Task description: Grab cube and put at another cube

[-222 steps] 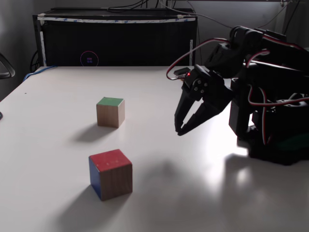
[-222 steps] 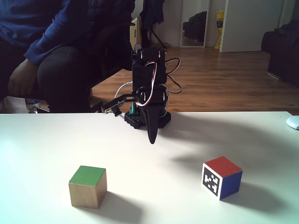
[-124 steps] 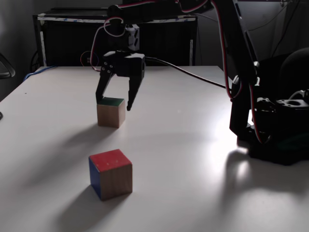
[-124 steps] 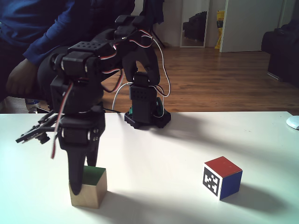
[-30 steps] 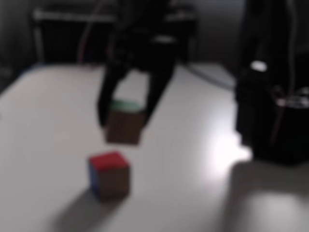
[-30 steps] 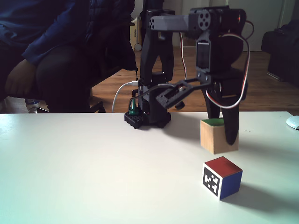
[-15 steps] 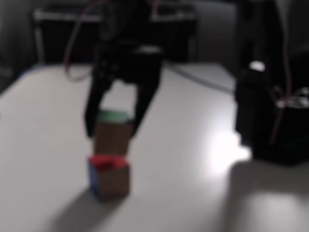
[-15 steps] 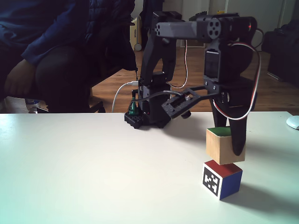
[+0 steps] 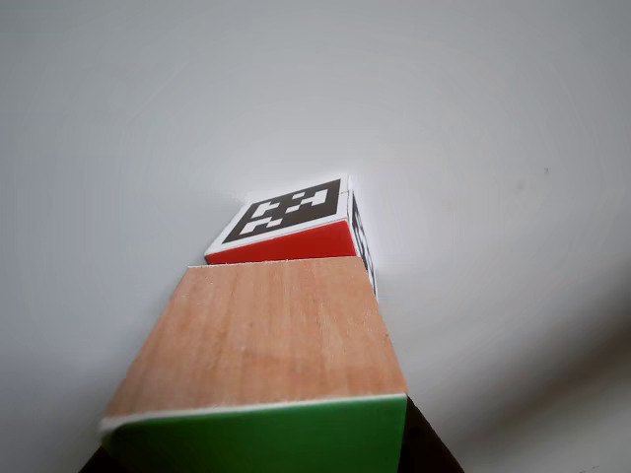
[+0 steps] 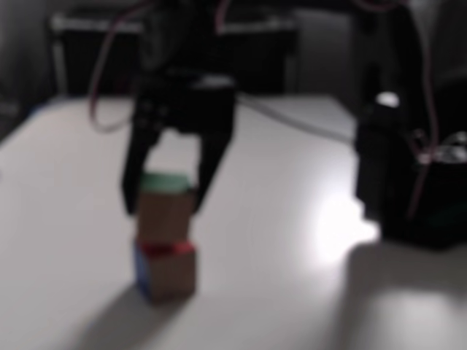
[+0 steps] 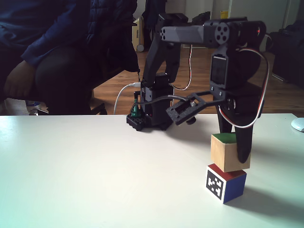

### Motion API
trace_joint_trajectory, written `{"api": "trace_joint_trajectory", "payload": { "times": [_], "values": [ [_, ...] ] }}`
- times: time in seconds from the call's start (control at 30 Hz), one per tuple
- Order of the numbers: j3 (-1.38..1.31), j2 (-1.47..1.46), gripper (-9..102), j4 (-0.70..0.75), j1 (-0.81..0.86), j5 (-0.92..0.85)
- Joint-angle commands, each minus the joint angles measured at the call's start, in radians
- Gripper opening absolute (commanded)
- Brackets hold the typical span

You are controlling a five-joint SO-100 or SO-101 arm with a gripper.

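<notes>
The wooden cube (image 11: 227, 154) with its green face (image 11: 224, 138) up is held between the fingers of my gripper (image 11: 232, 156), which is shut on it. It sits directly over the marker cube (image 11: 225, 184), touching or just above its red top. In the blurred fixed view, the wooden cube (image 10: 165, 211) stands stacked on the marker cube (image 10: 166, 271), with my gripper (image 10: 160, 211) straddling it. In the other view, the wooden cube's wood side (image 9: 261, 335) fills the foreground and the marker cube (image 9: 292, 219) peeks out beyond it.
The arm's base (image 11: 149, 116) stands at the table's far edge, with a seated person (image 11: 47, 52) behind it. A white object (image 11: 298, 124) lies at the right edge. In the blurred fixed view, a black box (image 10: 87, 58) lines the back.
One second ago the wooden cube already hung over the marker cube. My gripper has carried it a little further forward over that cube and lowered it slightly onto the red top.
</notes>
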Motion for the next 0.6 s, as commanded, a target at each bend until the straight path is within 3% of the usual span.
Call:
{"api": "trace_joint_trajectory", "payload": {
  "times": [0.0, 0.57],
  "values": [
    [-0.049, 0.002, 21, 0.006, 0.026, 0.0],
    [-0.084, -0.041, 22, 0.025, 0.015, 0.011]
  ]
}}
